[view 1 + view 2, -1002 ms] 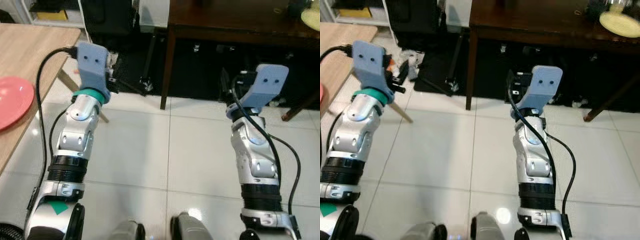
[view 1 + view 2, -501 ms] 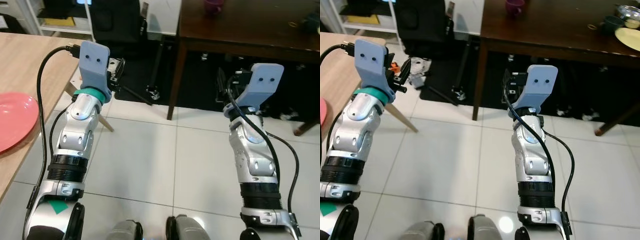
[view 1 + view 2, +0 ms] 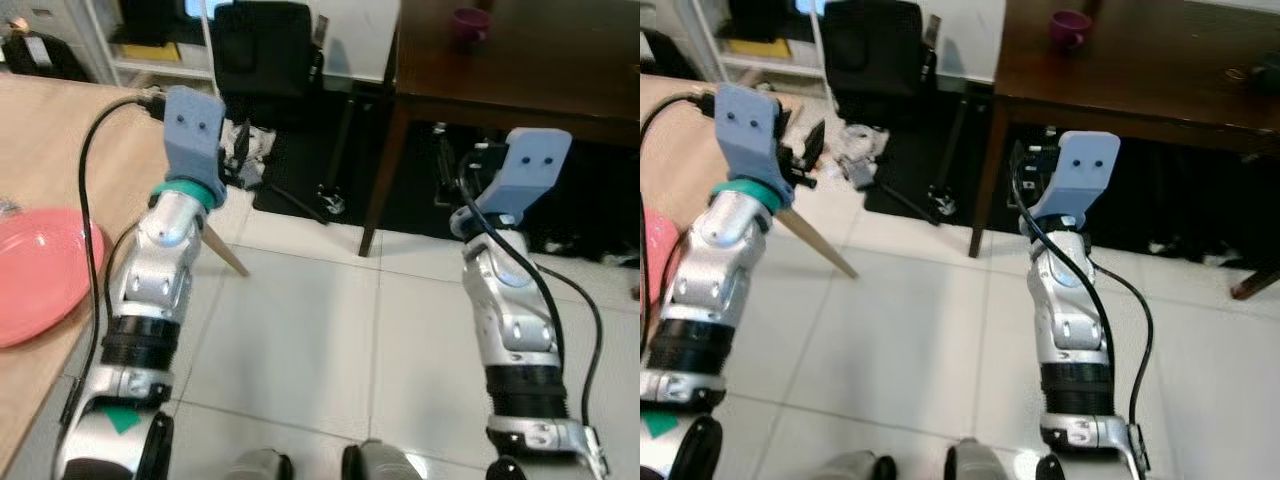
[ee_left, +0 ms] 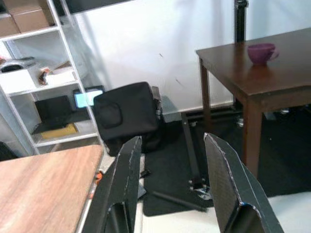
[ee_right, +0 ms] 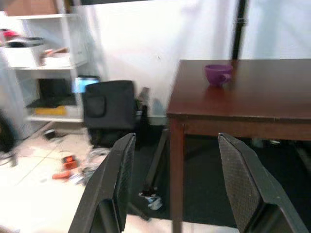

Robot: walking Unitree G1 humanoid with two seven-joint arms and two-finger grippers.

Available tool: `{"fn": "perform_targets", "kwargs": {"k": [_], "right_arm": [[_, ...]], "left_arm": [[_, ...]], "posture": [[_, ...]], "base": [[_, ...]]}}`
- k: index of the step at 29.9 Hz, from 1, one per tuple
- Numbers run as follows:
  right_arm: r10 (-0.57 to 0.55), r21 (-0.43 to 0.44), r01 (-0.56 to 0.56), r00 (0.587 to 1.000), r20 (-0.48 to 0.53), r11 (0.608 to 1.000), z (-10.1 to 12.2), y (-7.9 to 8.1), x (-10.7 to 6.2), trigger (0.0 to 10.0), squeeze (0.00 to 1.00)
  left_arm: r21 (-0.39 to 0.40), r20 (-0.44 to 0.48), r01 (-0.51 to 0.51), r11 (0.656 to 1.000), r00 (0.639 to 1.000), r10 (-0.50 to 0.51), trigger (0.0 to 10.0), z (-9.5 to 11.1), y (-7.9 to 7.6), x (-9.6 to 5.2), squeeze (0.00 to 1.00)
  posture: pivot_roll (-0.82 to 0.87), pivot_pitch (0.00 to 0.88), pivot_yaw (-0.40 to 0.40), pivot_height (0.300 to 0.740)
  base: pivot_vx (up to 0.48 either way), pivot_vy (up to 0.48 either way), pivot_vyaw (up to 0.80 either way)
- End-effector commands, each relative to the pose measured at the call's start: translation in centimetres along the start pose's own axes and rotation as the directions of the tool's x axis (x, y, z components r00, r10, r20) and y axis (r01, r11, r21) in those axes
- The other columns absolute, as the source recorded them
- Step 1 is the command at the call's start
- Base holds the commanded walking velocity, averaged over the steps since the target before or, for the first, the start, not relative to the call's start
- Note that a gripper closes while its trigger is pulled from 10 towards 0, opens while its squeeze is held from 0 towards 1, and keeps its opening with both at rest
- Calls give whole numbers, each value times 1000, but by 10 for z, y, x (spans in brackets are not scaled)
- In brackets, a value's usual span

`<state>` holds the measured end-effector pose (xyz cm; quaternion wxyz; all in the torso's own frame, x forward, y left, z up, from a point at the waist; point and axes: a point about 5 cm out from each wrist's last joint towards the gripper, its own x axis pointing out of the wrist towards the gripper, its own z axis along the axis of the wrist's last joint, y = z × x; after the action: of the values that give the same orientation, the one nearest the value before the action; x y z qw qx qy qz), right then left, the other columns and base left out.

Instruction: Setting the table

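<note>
A pink plate [image 3: 35,275] lies on the light wooden table [image 3: 60,140] at my left. A purple cup [image 3: 1070,25] stands on the dark wooden table [image 3: 560,60] ahead to the right. Both arms are raised in front of me over the tiled floor. In its wrist view my left gripper [image 4: 172,140] is open and holds nothing, facing the gap between the two tables. The right gripper [image 5: 177,138] is also open and empty, facing the dark table's near corner and the cup [image 5: 217,74].
A black chair [image 3: 265,40] stands between the tables in front of a white shelf unit [image 4: 43,73]. Black stand legs [image 3: 325,195] and small clutter [image 5: 68,167] lie on the floor by the dark table's leg [image 3: 378,190]. White tiled floor [image 3: 300,340] spreads below my arms.
The whole picture has shifted, so the camera moved: the dark table, plate and chair sit further right and lower, and the purple cup has come into view. Both arms keep their pose.
</note>
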<state>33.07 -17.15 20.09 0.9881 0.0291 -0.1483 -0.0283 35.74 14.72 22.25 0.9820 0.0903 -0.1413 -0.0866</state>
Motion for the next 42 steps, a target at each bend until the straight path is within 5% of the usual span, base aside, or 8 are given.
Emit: {"fn": "perform_targets", "kwargs": {"k": [1, 14, 42], "right_arm": [[-6, 14, 6, 1000, -7, 1000, -2, -1, 0, 10000, 0], [-17, 20, 17, 1000, -9, 1000, -3, -4, -1, 10000, 0], [-60, -4, 60, 998, -8, 998, -3, -8, 1, 10000, 0]], "left_arm": [[7, -26, -1, 1000, 1000, 1, 10000, -6, 1, -2, 0], [4, -26, 21, 1000, 999, -21, 10000, -7, -4, 0, 0], [28, -57, 5, 1000, 998, -3, 10000, -11, -1, -1, 0]], "posture": [[10, 0, 59, 740], [2, 0, 66, 740], [6, 0, 69, 740]], "base": [[0, 0, 0], [0, 0, 0], [0, 0, 792]]}}
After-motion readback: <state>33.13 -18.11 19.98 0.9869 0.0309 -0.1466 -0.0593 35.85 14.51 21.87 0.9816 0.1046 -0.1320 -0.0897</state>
